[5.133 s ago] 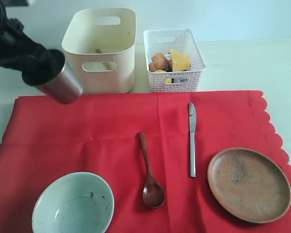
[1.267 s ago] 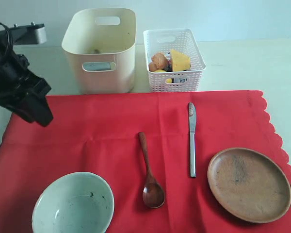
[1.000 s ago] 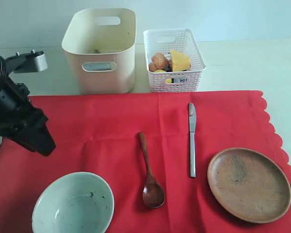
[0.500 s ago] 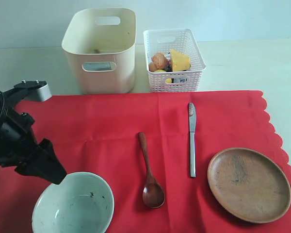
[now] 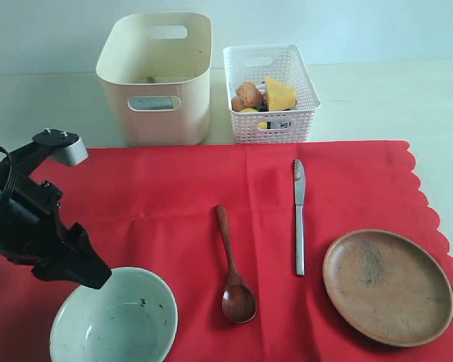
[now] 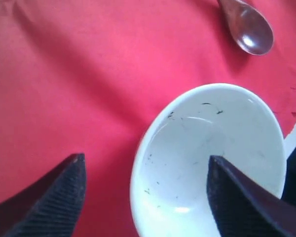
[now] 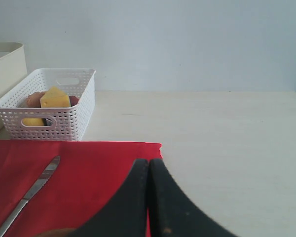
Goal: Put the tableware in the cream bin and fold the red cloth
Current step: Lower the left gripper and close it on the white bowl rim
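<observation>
My left gripper (image 5: 97, 277) is open at the pale speckled bowl (image 5: 113, 320), low over its left rim. In the left wrist view one fingertip (image 6: 74, 165) hangs over the red cloth (image 6: 64, 74) and the other over the bowl's inside (image 6: 212, 143). The dark wooden spoon (image 5: 232, 271), silver knife (image 5: 299, 215) and brown plate (image 5: 387, 286) lie on the red cloth (image 5: 174, 196). The cream bin (image 5: 174, 121) stands behind the cloth. My right gripper (image 7: 148, 165) is shut and empty above the cloth's corner, out of the exterior view.
A white lattice basket (image 5: 270, 121) with food stands right of the bin. Something grey shows through the bin's front handle slot (image 5: 152, 103). Bare pale table (image 7: 227, 128) stretches beyond the cloth's scalloped right edge.
My left arm has come down from beside the bin to the bowl's left rim. The steel cup it carried five seconds ago is no longer in it.
</observation>
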{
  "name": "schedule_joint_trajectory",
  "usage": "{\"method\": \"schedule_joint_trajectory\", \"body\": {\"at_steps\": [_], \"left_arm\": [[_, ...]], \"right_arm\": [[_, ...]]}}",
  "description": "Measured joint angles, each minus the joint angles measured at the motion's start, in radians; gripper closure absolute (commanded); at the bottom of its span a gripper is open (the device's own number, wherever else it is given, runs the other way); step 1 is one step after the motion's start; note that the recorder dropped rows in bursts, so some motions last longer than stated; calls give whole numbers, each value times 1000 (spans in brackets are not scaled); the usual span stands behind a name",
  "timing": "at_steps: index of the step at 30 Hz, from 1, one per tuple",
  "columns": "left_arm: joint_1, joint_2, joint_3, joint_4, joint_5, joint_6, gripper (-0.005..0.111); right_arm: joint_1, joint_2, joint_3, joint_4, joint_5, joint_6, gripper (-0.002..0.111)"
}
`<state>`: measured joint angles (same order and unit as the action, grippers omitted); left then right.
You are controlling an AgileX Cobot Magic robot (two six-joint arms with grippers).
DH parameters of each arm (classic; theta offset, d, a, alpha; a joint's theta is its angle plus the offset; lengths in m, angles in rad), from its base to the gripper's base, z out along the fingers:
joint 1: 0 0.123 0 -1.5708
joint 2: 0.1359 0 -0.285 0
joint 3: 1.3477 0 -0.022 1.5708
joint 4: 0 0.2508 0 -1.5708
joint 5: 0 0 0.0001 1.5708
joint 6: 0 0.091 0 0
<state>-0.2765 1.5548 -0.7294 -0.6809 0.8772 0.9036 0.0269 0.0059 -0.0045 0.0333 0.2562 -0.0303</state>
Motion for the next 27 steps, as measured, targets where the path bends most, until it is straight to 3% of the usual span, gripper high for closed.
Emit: {"method": "schedule_joint_trajectory", "body": {"at_steps": [27], "left_arm": [[-16, 82, 17, -1, 20, 38, 40]], "right_arm": [[0, 0, 0, 0, 0, 0, 108]]}}
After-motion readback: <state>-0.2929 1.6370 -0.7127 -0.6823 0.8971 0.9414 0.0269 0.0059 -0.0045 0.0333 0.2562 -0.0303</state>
